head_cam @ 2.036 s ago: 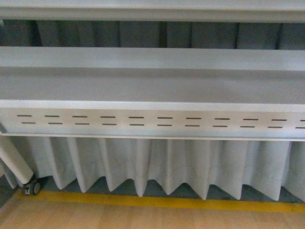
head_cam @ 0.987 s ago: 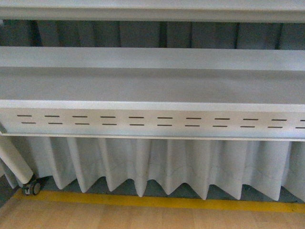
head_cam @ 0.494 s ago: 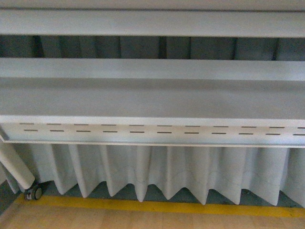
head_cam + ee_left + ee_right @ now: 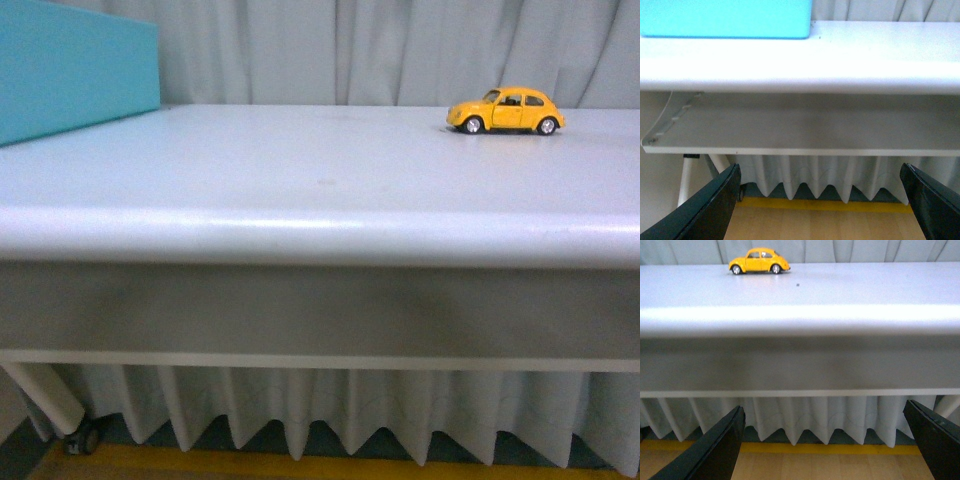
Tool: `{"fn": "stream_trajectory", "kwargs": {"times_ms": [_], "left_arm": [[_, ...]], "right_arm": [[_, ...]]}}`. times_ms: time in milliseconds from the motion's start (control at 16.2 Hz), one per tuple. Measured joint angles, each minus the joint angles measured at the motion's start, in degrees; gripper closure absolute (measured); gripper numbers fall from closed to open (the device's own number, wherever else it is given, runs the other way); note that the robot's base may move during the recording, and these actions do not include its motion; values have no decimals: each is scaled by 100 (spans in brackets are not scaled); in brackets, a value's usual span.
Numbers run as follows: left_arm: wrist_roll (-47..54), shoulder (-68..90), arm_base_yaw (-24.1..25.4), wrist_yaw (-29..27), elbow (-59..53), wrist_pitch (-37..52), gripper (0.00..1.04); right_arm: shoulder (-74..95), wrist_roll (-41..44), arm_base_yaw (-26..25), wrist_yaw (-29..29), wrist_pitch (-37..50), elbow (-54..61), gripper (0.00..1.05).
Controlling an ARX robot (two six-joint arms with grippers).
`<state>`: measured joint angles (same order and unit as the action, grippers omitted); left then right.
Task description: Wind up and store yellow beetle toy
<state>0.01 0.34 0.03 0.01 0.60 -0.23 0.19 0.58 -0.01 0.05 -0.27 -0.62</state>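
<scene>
The yellow beetle toy [image 4: 506, 110], a small car, stands on its wheels at the far right of the white table [image 4: 300, 170], well apart from the turquoise bin [image 4: 70, 70] at far left; the left gripper [image 4: 820, 170] and right gripper [image 4: 823, 407] both gape wide, holding nothing.

White table [image 4: 300, 190]: yellow beetle toy [image 4: 506, 110] far right, turquoise bin [image 4: 70, 65] far left.

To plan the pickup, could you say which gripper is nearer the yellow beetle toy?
Right, likely: the right gripper faces the yellow beetle toy; the left gripper faces the turquoise bin.
</scene>
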Motion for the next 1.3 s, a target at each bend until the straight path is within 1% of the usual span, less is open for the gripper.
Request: {"fn": "stream_trajectory", "kwargs": {"times_ms": [1296], "left_arm": [[0,0,0,-4,0,11,7]], "right_arm": [[2,-15,0,-4,4,0,7]]}}
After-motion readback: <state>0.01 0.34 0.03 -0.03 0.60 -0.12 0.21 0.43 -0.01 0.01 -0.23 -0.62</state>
